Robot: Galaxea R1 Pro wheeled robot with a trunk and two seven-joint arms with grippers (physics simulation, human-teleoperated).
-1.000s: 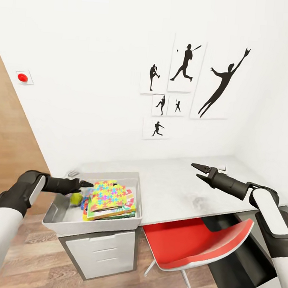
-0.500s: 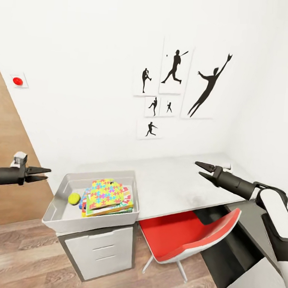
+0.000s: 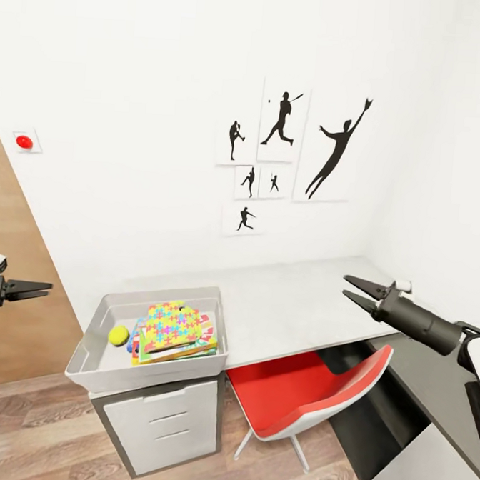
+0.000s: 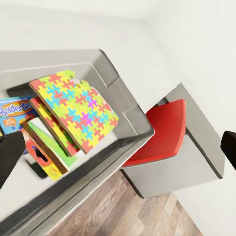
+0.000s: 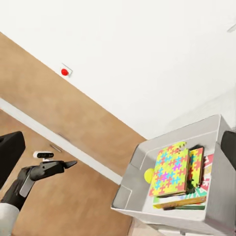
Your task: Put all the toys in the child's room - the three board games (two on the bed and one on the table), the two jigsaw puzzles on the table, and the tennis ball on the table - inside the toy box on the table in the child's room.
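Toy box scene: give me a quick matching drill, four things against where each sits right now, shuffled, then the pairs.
Things:
1. tennis ball
2. jigsaw puzzle
3. red chair
4. left pincer

Places:
A. tucked under the table's front edge
B. top of the stack inside the toy box
C. in the air beside the toy box, off the table's end
D. on the toy box floor, beside the stack

Pairs: 1-D, 2-B, 3-A, 4-C
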